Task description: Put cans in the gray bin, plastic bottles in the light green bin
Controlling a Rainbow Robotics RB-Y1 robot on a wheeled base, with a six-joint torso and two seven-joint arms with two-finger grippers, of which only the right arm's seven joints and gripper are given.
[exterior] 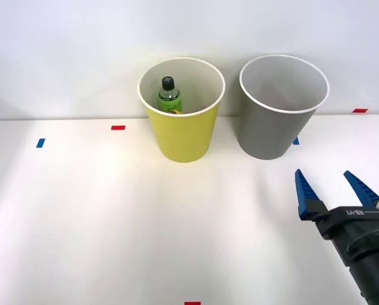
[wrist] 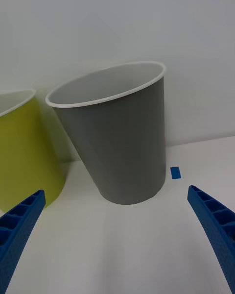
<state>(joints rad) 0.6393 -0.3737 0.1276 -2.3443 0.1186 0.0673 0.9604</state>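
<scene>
Already the plastic bottle [exterior: 170,95] stands upright inside the light green bin [exterior: 182,136], black cap up, leaning near the far wall; something yellowish lies beside its base, though I cannot tell what it is. Translucent green with a printed label, the bottle looks light and thin-walled, likely to dent under a hard squeeze and somewhat slick on the label. A hold across the body just below the shoulder would probably be the surest, the cap being too narrow.

Both bins are tall tapered round buckets with white rims and smooth white insides, apparently stiff plastic; the gray bin [exterior: 275,130] stands just beside the lime one, apart from it, and its visible inside looks bare. They would likely tip if nudged high on the wall.

Right gripper [exterior: 332,184] hovers well above the white table [exterior: 100,222], near the gray bin, its blue ribbed jaws spread wide and holding nothing.
</scene>
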